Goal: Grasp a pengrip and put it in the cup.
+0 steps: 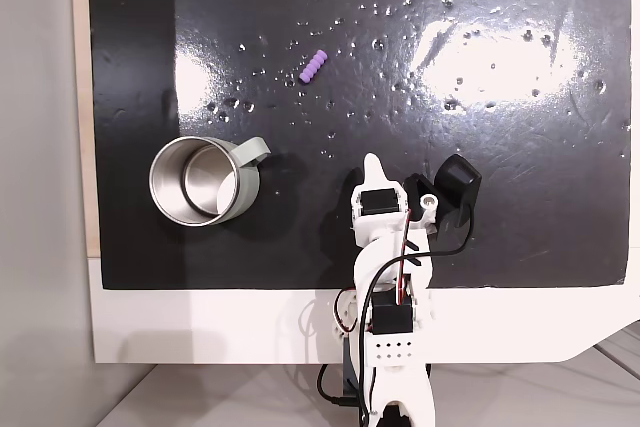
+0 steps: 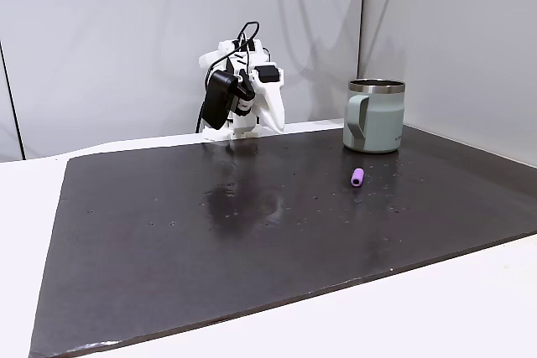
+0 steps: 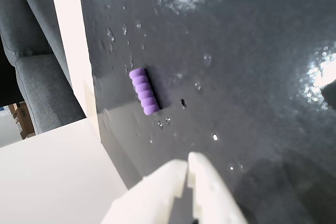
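The light-purple ribbed pengrip [image 1: 313,67] lies loose on the black mat, also seen in the side fixed view [image 2: 357,177] and ahead of the fingertips in the wrist view [image 3: 144,91]. The steel cup [image 1: 203,182] stands upright on the mat with its grey-green handle tab, at the right rear of the side fixed view [image 2: 374,115]. My white gripper [image 1: 371,165] is folded back near the arm's base, well short of the pengrip and to the right of the cup. In the wrist view its fingers [image 3: 187,166] meet at the tips with nothing between them.
The black mat [image 1: 500,197] is glossy and dotted with small specks. It lies on a white table [image 1: 200,327]. A grey upholstered seat [image 3: 37,77] stands beyond the table edge in the wrist view.
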`<action>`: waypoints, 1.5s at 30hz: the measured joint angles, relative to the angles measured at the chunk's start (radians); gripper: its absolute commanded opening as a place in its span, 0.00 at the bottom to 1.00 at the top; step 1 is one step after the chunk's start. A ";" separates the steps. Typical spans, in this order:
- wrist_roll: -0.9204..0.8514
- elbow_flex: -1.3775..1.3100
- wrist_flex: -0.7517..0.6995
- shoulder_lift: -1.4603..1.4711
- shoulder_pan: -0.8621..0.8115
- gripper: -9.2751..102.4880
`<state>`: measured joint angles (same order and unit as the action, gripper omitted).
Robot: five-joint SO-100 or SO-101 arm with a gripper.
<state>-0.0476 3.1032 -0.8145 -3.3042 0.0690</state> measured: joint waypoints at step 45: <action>-0.276 -1.098 -0.098 1.218 0.198 0.21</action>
<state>-0.3237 2.0049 -0.9127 -2.0862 0.2669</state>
